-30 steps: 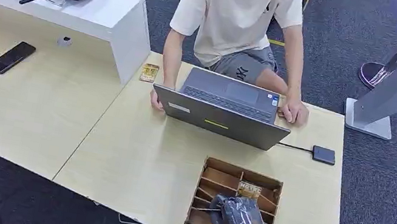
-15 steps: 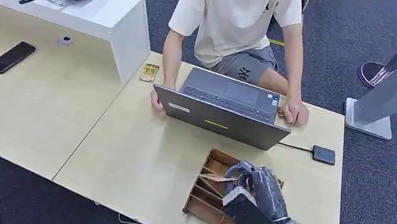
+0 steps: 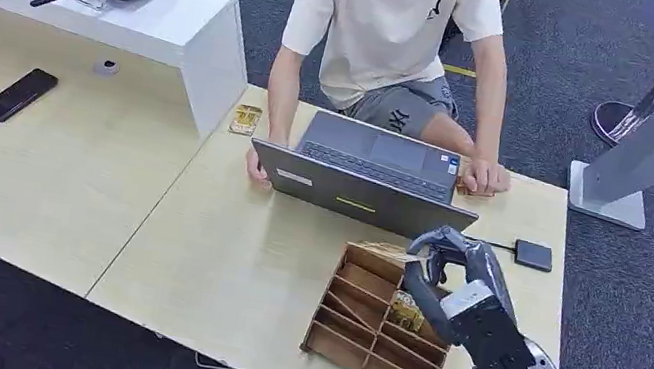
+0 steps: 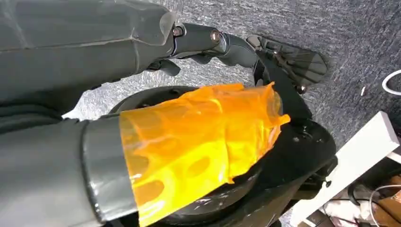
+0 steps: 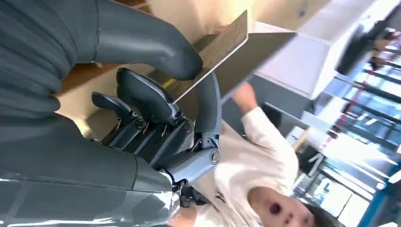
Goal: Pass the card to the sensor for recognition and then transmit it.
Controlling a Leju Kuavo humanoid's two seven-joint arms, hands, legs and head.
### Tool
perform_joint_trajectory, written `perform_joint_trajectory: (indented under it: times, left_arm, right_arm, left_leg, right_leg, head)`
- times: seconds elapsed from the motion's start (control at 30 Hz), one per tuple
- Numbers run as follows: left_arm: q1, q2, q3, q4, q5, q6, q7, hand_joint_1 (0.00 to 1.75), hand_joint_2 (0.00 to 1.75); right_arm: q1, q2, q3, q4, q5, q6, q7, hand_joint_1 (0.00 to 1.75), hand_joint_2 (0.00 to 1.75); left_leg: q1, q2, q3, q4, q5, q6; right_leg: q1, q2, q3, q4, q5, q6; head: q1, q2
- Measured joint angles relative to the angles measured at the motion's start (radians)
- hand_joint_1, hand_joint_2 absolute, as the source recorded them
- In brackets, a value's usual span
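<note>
1. Right hand (image 3: 450, 267) has come up and forward since a second ago: then it was low over the near compartments of the wooden organizer (image 3: 359, 322), now it is raised over the box's far right corner, close to the back of the laptop (image 3: 357, 195).
2. Card (image 5: 222, 45) came out with it. In the right wrist view a thin wood-toned card sits clamped between the thick thumb and the dark fingers (image 5: 146, 97), its free end sticking out past them toward the white shelf.
3. From the head view the card is hard to pick out; a pale sliver at the box's far edge by the hand may be it.
4. Reading: pick-up looks done. Next comes carrying the card to the sensor, probably the small black pad (image 3: 533, 254) just right of the hand.
5. Another gold-patterned card (image 3: 405, 312) lies in the organizer.
6. Left hand (image 4: 156, 156) hangs by the floor, holding nothing; whether its fingers are apart or curled, cannot tell.
</note>
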Motion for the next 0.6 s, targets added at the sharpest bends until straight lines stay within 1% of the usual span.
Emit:
perform_joint_trajectory:
  times: [0.17,0.27,0.43,0.53,0.6]
  left_arm:
    - [0.010,-0.013,-0.005,0.000,-0.018,0.014,-0.022,0.00,0.00]
    - [0.017,-0.017,-0.011,0.000,-0.027,0.006,-0.037,0.00,0.00]
    - [0.020,-0.010,-0.032,0.000,-0.051,-0.017,-0.042,0.00,0.00]
    - [0.019,-0.008,-0.042,0.000,-0.059,-0.010,-0.041,0.00,0.00]
    - [0.019,-0.006,-0.052,0.000,-0.069,-0.011,-0.034,0.00,0.00]
  right_arm:
    - [-0.045,0.038,-0.003,-0.011,-0.067,0.019,-0.041,1.75,1.75]
    - [-0.091,0.058,-0.003,0.002,-0.121,0.052,-0.077,1.75,1.75]
    - [-0.216,0.109,-0.001,0.066,-0.171,0.073,-0.062,1.75,1.75]
    - [-0.297,0.143,0.001,0.155,-0.183,0.070,-0.055,1.75,1.75]
    - [-0.354,0.172,0.002,0.233,-0.181,0.055,-0.040,1.75,1.75]
  left_leg:
    - [0.000,0.000,0.000,0.000,0.000,0.000]
    - [0.000,0.000,0.000,0.000,0.000,0.000]
    - [0.000,0.000,0.000,0.000,0.001,0.000]
    - [0.000,0.000,0.000,0.000,0.001,-0.001]
    - [0.000,0.000,0.000,0.000,0.001,-0.001]
  right_leg:
    - [0.000,0.000,0.000,0.000,0.000,0.000]
    - [0.000,0.000,0.000,0.000,0.000,0.000]
    - [0.000,0.000,0.000,0.000,0.000,0.000]
    - [0.000,0.000,0.000,0.001,0.001,0.000]
    - [0.000,0.000,0.000,0.001,0.001,0.000]
  head:
    - [0.000,0.000]
    - [-0.001,0.000]
    - [0.000,0.000]
    - [0.000,0.000]
    - [0.000,0.000]
